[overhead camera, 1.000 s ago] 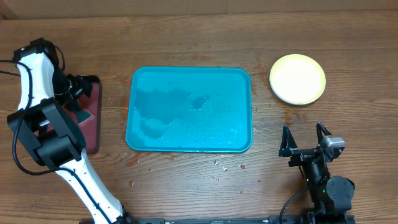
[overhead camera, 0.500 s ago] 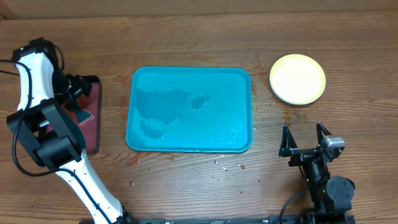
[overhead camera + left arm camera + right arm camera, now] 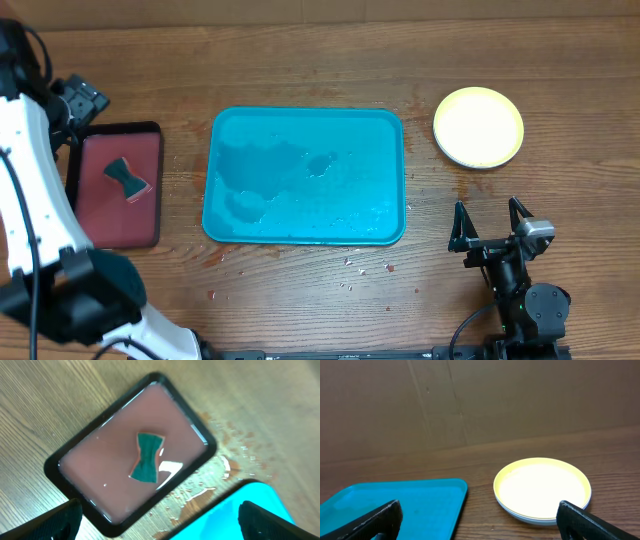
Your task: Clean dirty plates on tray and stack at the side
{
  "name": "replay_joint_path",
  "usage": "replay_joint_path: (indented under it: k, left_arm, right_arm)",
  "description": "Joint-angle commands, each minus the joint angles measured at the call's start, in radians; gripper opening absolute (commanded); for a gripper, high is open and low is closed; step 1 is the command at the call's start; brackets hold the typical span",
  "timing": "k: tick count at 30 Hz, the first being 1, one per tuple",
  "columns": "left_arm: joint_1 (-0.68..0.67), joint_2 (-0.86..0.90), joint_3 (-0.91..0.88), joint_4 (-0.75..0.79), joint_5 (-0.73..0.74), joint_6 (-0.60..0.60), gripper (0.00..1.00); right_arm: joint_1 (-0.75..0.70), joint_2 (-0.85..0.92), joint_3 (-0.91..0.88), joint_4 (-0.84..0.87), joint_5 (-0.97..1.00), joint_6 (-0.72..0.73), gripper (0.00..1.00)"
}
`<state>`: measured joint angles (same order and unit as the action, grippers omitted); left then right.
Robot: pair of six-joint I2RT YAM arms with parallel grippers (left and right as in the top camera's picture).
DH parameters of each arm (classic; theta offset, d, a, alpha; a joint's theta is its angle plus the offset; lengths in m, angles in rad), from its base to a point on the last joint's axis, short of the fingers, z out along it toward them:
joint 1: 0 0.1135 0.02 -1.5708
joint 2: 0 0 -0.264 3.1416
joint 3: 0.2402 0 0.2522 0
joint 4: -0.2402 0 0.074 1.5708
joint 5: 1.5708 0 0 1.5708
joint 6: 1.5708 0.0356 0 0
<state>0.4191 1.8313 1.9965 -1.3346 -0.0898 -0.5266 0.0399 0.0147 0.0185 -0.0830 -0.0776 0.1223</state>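
The left gripper [image 3: 160,512] hangs with its jaws spread wide and nothing between them, looking straight down on the small tray [image 3: 52,465], the black-rimmed pink-red one at the left end of the table [image 3: 300,60]. A dark green scrubber [image 3: 147,457], pinched at the waist like a bow tie, lies near the middle of that small tray. The floor around it glints, so it may be lying in a thin film of water. Water drops [image 3: 235,442] dot the wood between the small tray and the near corner of the turquoise tray [image 3: 245,505].

The right gripper [image 3: 488,225] sits low near the front right of the table, jaws equally wide and empty, facing the far side. Ahead of it the plates [image 3: 542,489] stand stacked on the bare wood, a yellow-green one on top and a paler rim showing beneath. The stack is to the right of the turquoise tray, near it but not touching. The tray's floor shows darker wet patches.
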Motion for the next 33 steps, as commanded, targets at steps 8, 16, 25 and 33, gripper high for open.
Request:
replay_joint_path:
  k: [8,16,25,33]
  left_arm:
    - [-0.151,-0.370,-0.322,0.234,0.012,0.038,1.00]
    - [-0.237,-0.865,-0.932,0.531,0.013,0.084,0.99]
    - [-0.238,-1.257,-1.276,0.623,0.001,0.085,1.00]
    - [-0.267,-1.421,-1.617,0.933,0.016,0.085,1.00]
  right_arm:
    - [0.004,-0.012,-0.010,0.004,0.009,-0.008,1.00]
    - [0.004,-0.012,-0.010,0.004,0.009,-0.008,1.00]
    - [0.004,-0.012,-0.010,0.004,0.009,-0.008,1.00]
    - [0.004,-0.012,-0.010,0.004,0.009,-0.008,1.00]
